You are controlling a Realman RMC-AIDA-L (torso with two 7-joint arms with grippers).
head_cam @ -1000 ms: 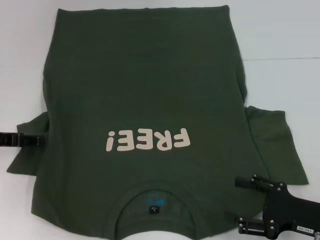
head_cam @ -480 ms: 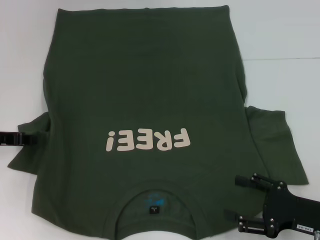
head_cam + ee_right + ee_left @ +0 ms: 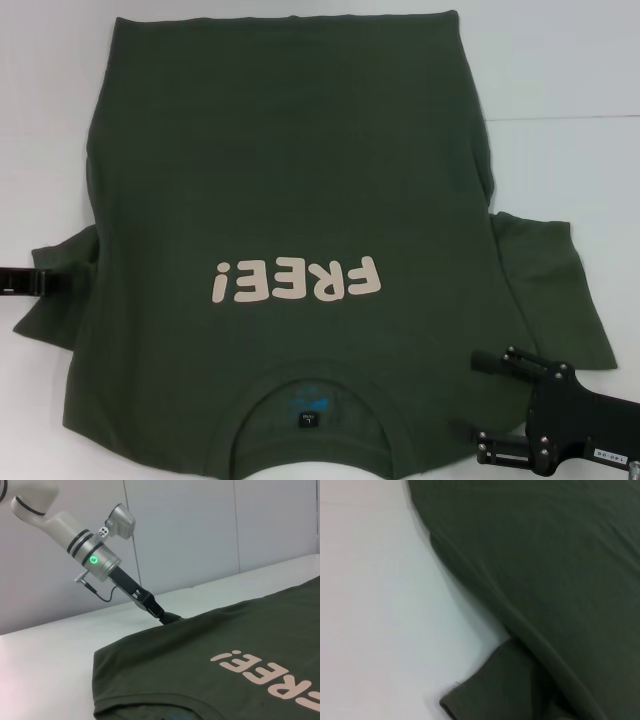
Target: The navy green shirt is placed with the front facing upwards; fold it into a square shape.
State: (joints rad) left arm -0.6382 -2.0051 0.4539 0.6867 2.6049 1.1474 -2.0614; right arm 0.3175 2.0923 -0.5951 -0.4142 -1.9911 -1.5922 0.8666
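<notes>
White bench (image 3: 560, 70), pale wall panels behind it; one garment and two arms on record.

Left gripper (image 3: 165, 617): fingers clenched on the cloth of the left sleeve (image 3: 55, 300), seen from the right wrist view as a dark tip pinching a small peak of fabric. In the head view only its black body shows at the left edge, level with the sleeve. Behind it, a black stem, then a grey wrist with a lit green ring and a thin cable.

Right gripper (image 3: 480, 400): fingers released, the two black bars spread apart and hovering above the shirt's near right shoulder, just beside the collar side of the right sleeve (image 3: 550, 290). Black housing trails off toward the near right corner.

Navy green shirt (image 3: 290, 170): laid flat across the middle of the bench, front up, collar toward the robot and hem at the far side. Cream "FREE!" print (image 3: 297, 281) on the chest, reading upside down from the head view. Ribbed neck opening (image 3: 312, 400) at the near edge, a small dark label (image 3: 309, 418) inside it. Both short sleeves spread outward, the right one lying flat on the bench, the left one rumpled. Left wrist view shows only a folded edge of green cloth against white bench.
</notes>
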